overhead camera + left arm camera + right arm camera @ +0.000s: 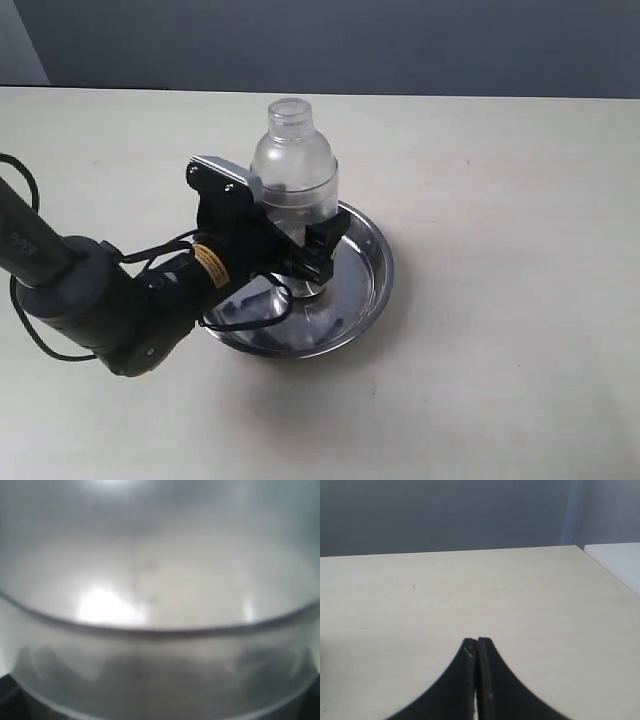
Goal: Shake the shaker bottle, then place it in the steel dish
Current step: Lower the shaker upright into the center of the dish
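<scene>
The shaker bottle [293, 160], clear frosted plastic with a domed top and a small round cap, stands upright over the middle of the steel dish [375, 270]. My left gripper [310, 255] comes in from the left and is shut on the bottle's lower body. The bottle's base is down inside the dish, and I cannot tell whether it touches the bottom. In the left wrist view the frosted bottle [160, 580] fills the picture, blurred, and hides all but part of the fingers in the bottom corners. My right gripper [477, 641] is shut and empty above bare table, and it is out of the exterior view.
The dish sits on a pale beige table [500, 180] with a grey wall behind it. The left arm and its black cables [110, 300] lie low across the table's left front. A white surface [620, 562] borders the table in the right wrist view.
</scene>
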Robot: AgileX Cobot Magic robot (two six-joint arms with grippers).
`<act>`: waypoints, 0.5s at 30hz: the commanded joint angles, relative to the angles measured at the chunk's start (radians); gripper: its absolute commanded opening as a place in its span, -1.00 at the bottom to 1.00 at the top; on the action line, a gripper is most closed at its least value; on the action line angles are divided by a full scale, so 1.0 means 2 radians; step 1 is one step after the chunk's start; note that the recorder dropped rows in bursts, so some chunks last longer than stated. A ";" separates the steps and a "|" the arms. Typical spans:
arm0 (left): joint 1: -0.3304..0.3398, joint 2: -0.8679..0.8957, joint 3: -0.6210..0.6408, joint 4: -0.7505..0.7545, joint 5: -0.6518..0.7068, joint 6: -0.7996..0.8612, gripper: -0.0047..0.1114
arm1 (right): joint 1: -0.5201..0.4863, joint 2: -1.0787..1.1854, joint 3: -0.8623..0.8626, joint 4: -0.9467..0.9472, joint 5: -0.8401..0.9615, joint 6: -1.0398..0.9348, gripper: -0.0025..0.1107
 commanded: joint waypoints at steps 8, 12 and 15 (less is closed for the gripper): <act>0.000 0.001 0.000 0.038 -0.011 0.013 0.27 | -0.002 -0.002 0.001 0.000 -0.007 -0.001 -0.97; 0.000 -0.001 0.000 0.039 -0.011 0.013 0.57 | -0.002 -0.002 0.001 0.000 -0.007 -0.001 -0.97; 0.000 -0.016 0.000 0.041 -0.011 0.013 0.70 | -0.002 -0.002 0.001 0.000 -0.007 -0.001 -0.97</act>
